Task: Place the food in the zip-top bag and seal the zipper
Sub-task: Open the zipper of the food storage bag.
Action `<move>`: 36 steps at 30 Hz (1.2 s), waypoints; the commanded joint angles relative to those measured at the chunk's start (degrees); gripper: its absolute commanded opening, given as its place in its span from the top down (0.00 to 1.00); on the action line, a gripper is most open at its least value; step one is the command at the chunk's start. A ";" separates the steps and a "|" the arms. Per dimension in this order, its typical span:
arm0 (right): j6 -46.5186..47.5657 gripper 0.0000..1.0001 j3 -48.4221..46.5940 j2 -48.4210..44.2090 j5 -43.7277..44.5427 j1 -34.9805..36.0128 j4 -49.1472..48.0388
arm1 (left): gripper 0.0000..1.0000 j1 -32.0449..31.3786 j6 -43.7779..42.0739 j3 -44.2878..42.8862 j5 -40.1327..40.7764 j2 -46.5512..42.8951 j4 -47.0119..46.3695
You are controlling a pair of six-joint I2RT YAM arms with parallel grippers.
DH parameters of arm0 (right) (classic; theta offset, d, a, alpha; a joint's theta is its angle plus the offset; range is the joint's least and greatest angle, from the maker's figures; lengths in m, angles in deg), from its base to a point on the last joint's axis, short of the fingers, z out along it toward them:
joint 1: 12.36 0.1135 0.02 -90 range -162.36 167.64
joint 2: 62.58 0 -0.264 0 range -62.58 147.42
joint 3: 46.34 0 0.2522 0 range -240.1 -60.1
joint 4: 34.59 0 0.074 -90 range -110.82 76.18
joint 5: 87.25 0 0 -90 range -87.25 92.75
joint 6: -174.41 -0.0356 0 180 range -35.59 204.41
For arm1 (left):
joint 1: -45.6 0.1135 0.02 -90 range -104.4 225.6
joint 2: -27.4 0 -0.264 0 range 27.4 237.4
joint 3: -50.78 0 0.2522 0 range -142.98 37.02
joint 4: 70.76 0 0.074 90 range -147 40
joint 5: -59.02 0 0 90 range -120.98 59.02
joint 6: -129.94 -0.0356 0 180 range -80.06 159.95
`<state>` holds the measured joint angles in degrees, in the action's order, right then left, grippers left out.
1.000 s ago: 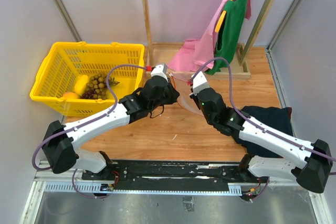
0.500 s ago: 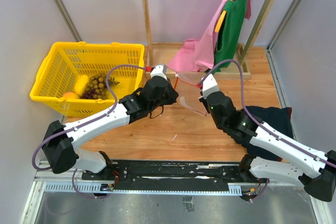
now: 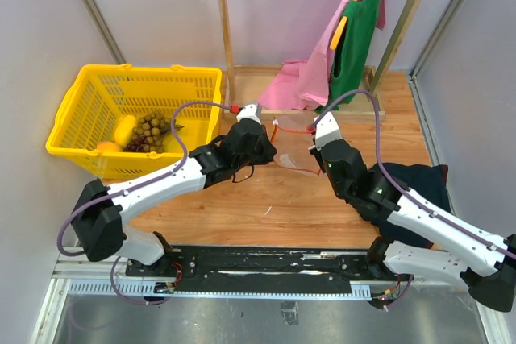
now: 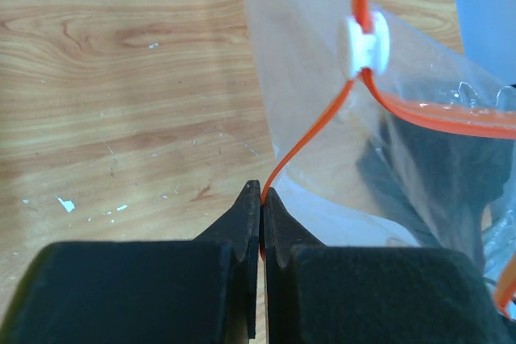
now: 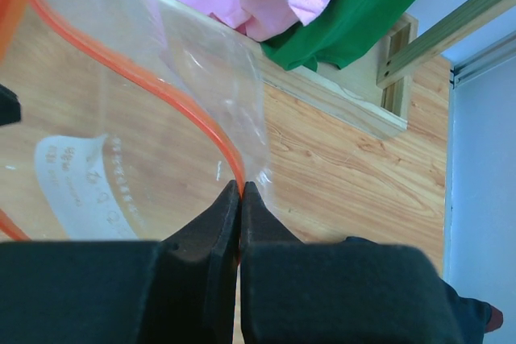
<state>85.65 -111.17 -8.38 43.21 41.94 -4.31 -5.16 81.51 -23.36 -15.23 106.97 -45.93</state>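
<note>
Both ends of the zip-top bag (image 3: 290, 158) are being held over the worktop (image 3: 266, 203). The left pincer (image 4: 260, 192) is clamping the zipper (image 4: 310, 130) just below its white slider (image 4: 363, 42), while the right pincer (image 5: 240, 188) is pinching the same orange strip farther along, so the clear film is hanging spread between them. The food (image 3: 139, 134) is lying close together in the yellow basket (image 3: 133, 71): green grape bunch (image 3: 151, 126), dark purple grape bunch (image 3: 137, 145), yellow oval fruit (image 3: 123, 129) and small orange one (image 3: 107, 147).
</note>
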 commanded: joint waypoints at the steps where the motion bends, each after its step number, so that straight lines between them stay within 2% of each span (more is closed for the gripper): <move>1: -1.22 0.99 -1.79 0.10 -0.28 0.91 -1.42 | 0.99 -0.21 -0.18 0.54 -2.90 2.64 -2.37; 9: -1.79 0.99 -1.20 5.39 0.32 0.89 -2.37 | 0.75 -0.21 0.74 0.34 -4.94 4.98 -6.45; 14: -2.61 0.99 -1.58 8.97 1.96 0.89 -1.39 | 0.64 -0.21 0.85 -0.72 -4.45 5.56 -5.74; 20: -3.07 0.99 -1.62 10.20 3.26 0.89 -1.58 | 0.38 -0.21 1.30 -0.49 -1.42 2.40 -3.81; 23: -3.21 0.99 -1.67 10.34 3.67 0.91 -1.61 | 0.27 -0.21 1.26 -0.71 0.14 -0.47 -2.15; 30: -3.34 0.99 -1.37 10.54 3.98 0.89 -2.09 | 0.12 -0.01 1.70 -4.05 7.69 -7.78 6.16; 32: -3.34 0.99 -1.25 10.63 4.05 0.94 -2.10 | 0.02 0.53 1.79 -5.88 10.10 -9.28 9.54; 36: -3.31 0.99 -1.07 10.50 4.06 0.89 -2.32 | 0.01 3.67 -0.48 -9.47 12.40 -11.07 15.47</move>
<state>83.31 -111.28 2.06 45.44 41.94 -5.54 -4.20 82.60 -28.83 -8.54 97.99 -37.73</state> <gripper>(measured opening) 0.015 0.991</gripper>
